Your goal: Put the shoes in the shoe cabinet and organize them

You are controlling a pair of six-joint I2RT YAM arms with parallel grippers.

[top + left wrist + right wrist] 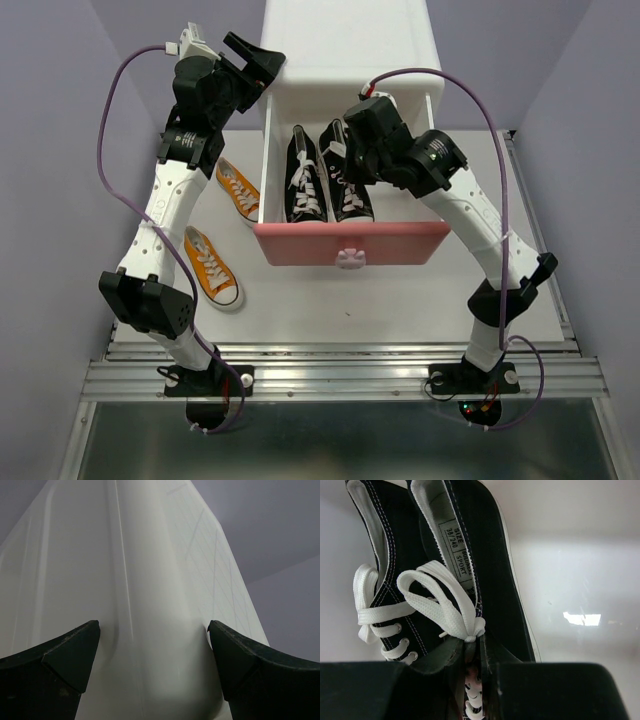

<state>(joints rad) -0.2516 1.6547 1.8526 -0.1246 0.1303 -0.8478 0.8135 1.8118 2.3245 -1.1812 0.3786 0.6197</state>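
The shoe cabinet [345, 50] is white, and its pink drawer [400, 243] is pulled out toward me. Two black shoes lie in it side by side, toes toward the drawer front: the left one [305, 190] and the right one [352, 200]. My right gripper [346, 168] is down in the drawer, shut on the right black shoe [495, 580] at its white laces; in its wrist view [480, 655] the jaws pinch there. My left gripper [267, 68] is open, its jaws straddling the cabinet's left front corner [150, 580]. Two orange shoes [238, 188] [212, 265] lie on the table to the left.
The drawer front carries a bunny knob [350, 258]. Bare white drawer floor [580, 580] shows to the right of the held shoe. Purple walls close in the table on both sides. My left arm reaches over the orange shoes.
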